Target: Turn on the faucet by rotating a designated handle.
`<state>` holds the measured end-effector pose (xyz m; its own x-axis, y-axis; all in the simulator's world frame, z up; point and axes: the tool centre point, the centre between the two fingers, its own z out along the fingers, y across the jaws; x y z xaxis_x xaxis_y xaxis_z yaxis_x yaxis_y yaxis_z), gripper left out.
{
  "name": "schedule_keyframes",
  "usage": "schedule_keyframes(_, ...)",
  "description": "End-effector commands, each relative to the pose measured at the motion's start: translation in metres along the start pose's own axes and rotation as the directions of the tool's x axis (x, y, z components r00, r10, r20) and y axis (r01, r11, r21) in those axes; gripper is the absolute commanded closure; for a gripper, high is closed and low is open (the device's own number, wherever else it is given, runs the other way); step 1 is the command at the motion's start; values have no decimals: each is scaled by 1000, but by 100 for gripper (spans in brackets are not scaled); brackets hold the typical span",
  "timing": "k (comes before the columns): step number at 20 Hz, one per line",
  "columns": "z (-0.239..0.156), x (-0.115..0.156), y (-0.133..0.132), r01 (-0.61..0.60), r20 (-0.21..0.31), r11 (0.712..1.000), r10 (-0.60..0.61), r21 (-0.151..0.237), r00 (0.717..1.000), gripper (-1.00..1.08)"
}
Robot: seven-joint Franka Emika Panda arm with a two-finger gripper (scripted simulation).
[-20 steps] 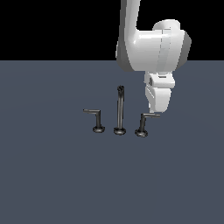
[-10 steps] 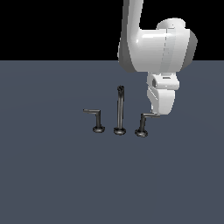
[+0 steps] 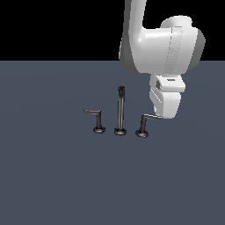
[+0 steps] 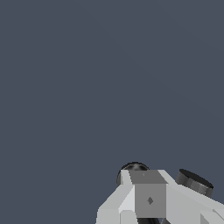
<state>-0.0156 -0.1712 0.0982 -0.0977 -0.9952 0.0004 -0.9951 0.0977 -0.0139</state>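
Observation:
The faucet stands on the dark grey floor in the exterior view as three small metal pieces. Its tall spout post [image 3: 120,110] is in the middle. The handle [image 3: 143,124] is the L-shaped lever on the exterior view's right, its stem leaning and its thin arm pointing right. My gripper [image 3: 165,113] hangs from the white arm at the tip of that arm, touching or nearly touching it. Its fingers do not show distinctly. In the wrist view only the white gripper body [image 4: 148,199] and two dark round shapes behind it appear.
A second L-shaped lever [image 3: 97,119], with its arm pointing left, stands on the exterior view's left of the spout post. The flat dark grey floor [image 3: 52,176] stretches all around the set.
The arm and gripper have shifted slightly to the exterior view's right and a little lower. The handle's arm has turned a little, its tip now lower than before.

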Motion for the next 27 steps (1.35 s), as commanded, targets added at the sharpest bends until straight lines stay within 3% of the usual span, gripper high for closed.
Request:
schedule_keyframes(1, 0, -1, 9, -1, 1, 1000, 1, -5, 1000, 108)
schedule_keyframes(13, -1, -7, 51, -10, 0, 1000, 10, -14, 1000, 108)
schedule_keyframes(15, 0, -4, 44, -13, -2, 1000, 13, -5, 1000, 108)
schedule_keyframes(27, -1, -47, 70, -11, 0, 1000, 11, -13, 1000, 108)
